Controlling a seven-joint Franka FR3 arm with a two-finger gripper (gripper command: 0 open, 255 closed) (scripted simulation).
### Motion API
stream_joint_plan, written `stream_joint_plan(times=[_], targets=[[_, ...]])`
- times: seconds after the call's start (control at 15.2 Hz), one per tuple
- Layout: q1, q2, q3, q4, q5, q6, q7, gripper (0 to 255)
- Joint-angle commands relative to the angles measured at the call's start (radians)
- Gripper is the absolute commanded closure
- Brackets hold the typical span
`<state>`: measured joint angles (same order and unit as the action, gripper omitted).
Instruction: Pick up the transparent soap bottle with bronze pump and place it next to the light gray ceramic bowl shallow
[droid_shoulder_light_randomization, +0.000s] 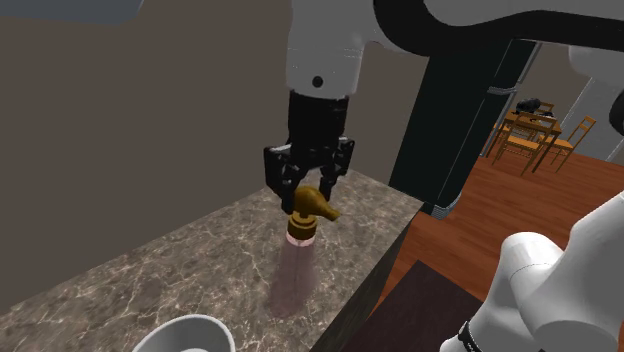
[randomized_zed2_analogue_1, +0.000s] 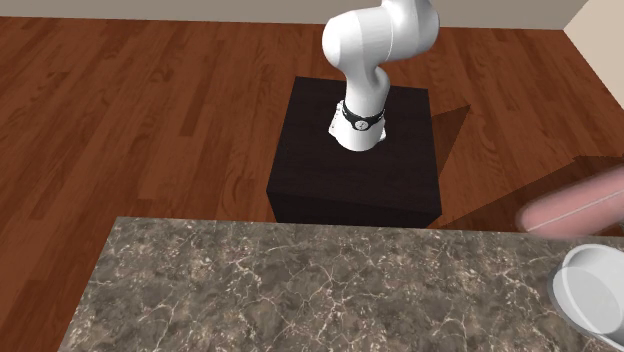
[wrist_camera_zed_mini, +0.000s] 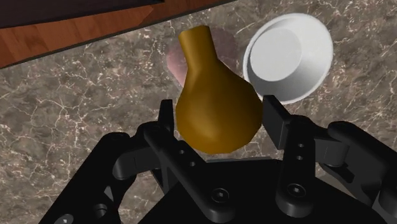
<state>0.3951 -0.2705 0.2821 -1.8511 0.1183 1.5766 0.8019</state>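
My black gripper (droid_shoulder_light_randomization: 308, 190) is shut on the bronze pump (droid_shoulder_light_randomization: 312, 203) of the soap bottle. Its faint pinkish see-through body (droid_shoulder_light_randomization: 298, 255) hangs below, over the marble counter (droid_shoulder_light_randomization: 150, 270). In the wrist view the fingers (wrist_camera_zed_mini: 277, 118) clasp the rounded bronze pump (wrist_camera_zed_mini: 216, 102) from both sides. The shallow white bowl (wrist_camera_zed_mini: 289, 57) lies on the counter just beyond and beside it. In the shoulder view the bowl (droid_shoulder_light_randomization: 187, 335) sits near the bottom edge. The second exterior view has the pink bottle (randomized_zed2_analogue_1: 575, 205) slanting above the bowl (randomized_zed2_analogue_1: 592, 290).
The counter's edge (droid_shoulder_light_randomization: 365, 285) drops to a wooden floor (droid_shoulder_light_randomization: 520, 200) beside the dark stand (randomized_zed2_analogue_1: 355, 150). A brown wall (droid_shoulder_light_randomization: 120, 120) backs the counter. Wooden chairs and a table (droid_shoulder_light_randomization: 535, 135) stand far off past a dark doorframe (droid_shoulder_light_randomization: 470, 100).
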Motion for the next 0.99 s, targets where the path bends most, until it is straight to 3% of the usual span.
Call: stream_joint_plan(times=[0.0, 0.13, 0.92], targets=[[0.014, 0.030, 0.032, 0.007, 0.000, 0.028, 0.045, 255], [0.029, 0.075, 0.066, 0.030, -0.007, 0.052, 0.094, 255], [0.034, 0.062, 0.070, -0.145, 0.001, 0.214, 0.083, 255]])
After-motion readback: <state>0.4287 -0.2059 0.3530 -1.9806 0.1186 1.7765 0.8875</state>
